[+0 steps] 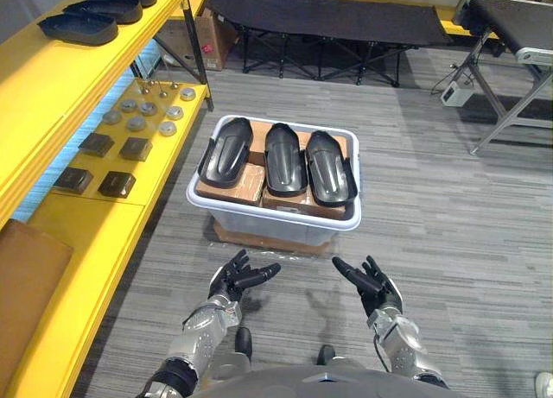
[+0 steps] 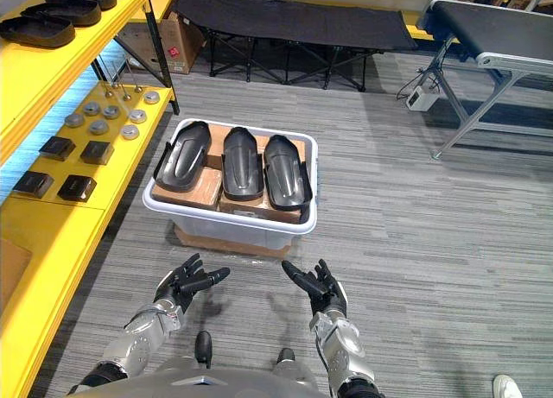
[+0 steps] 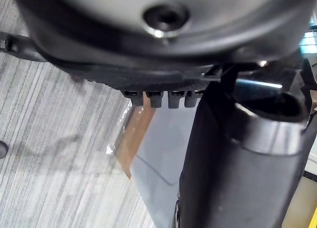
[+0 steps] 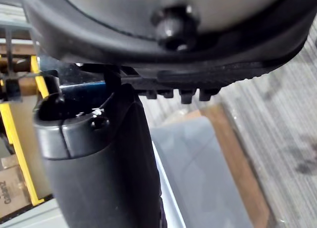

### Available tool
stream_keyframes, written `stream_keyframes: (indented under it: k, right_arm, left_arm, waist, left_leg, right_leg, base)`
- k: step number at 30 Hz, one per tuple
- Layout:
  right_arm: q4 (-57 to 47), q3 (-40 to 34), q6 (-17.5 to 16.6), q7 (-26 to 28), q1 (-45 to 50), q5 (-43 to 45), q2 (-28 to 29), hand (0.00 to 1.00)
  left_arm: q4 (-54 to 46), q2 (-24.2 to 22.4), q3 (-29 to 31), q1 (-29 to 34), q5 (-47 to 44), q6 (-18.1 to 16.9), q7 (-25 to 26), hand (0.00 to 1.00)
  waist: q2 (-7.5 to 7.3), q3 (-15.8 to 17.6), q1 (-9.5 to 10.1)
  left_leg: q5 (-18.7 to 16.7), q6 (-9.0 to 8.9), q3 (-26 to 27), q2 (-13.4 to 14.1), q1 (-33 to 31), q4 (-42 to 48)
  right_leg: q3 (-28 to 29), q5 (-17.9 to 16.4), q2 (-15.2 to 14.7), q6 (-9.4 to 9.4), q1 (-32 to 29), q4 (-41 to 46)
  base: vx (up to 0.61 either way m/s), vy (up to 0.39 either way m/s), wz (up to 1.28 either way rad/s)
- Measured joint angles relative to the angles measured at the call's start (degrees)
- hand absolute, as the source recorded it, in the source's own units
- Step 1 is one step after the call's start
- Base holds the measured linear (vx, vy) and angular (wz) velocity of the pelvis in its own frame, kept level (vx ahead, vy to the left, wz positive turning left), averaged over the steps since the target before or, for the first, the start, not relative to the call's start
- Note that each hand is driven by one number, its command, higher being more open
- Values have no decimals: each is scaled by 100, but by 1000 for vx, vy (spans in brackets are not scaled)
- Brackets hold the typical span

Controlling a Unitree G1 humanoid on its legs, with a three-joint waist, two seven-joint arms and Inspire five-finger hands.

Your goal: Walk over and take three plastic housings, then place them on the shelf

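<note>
Resting in bin (image 1: pixel 270 225), housings (image 1: pixel 285 159), yellow shelf (image 1: pixel 104 236) beside

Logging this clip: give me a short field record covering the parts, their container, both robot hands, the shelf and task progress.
parts: three black housings, side by side on cardboard boxes
container: pale bin on the floor, ahead of the robot
left robot hand: open, empty, short of the bin
right robot hand: open, empty, short of the bin
target: yellow shelf on the robot's left, similar housings on its upper level
progress: nothing picked up yet
</note>
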Motion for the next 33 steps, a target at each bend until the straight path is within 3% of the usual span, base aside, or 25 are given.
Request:
stream_keyframes:
  k: [12,13,21,33]
  right_arm:
    - [14,8,2,49,-7,-5,17,100]
    - [120,58,1,54,-42,-210,133,100]
    - [125,65,10,6,-39,-205,153,100]
    - [123,225,267,-698,181,-91,462,100]
  left_arm:
    - [0,-4,2,9,-31,0,-5,100]
    - [16,13,12,6,-29,-2,-12,100]
    - [73,9,21,12,12,3,-13,100]
    - [83,-24,291,205,943,504,-12,100]
  waist:
    - [-11,-4,12]
    - [-167,-61,-5]
    - [-167,-61,-4]
    - [-269,-7,27]
  left_leg:
    - [-10,7,12,-25,42,-4]
    - [-61,9,56,-64,132,-6]
    - [-61,9,55,-64,141,-6]
    - [-55,24,47,-79,181,-3]
  right_leg:
    - [-9,16,-8,25,60,-50]
    - [-18,51,-55,71,175,-142]
    - [-19,52,-35,71,184,-142]
    - [-11,48,-46,71,195,-79]
  base:
    - [-16,-1,0]
    - [0,0,0]
    - [0,0,0]
    - [0,0,0]
